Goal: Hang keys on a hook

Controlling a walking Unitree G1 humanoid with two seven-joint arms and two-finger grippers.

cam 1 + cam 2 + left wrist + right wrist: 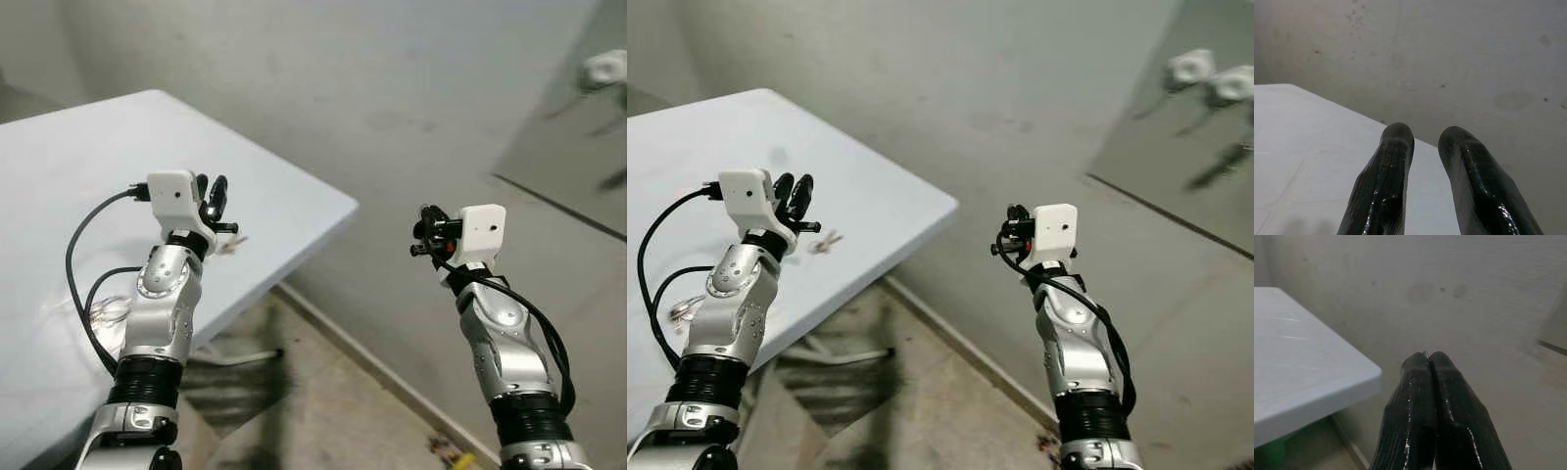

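Observation:
A small bunch of keys point(826, 241) lies on the white table point(59, 176), close to its right edge. My left gripper point(212, 184) is raised above the table just beside the keys. Its fingers point(1396, 147) stand slightly open with nothing between them. My right gripper point(427, 227) hangs in the air to the right of the table, over the floor. It is shut and empty, fingertips pressed together point(1428, 355). Two white hook-like fittings point(1192, 67) sit high on the grey panel at the upper right.
A second small metal ring or key bunch point(684, 309) lies on the table by my left arm's black cable. The table corner point(351, 204) juts toward a plain grey wall. Bare concrete floor point(323, 392) runs between table and wall.

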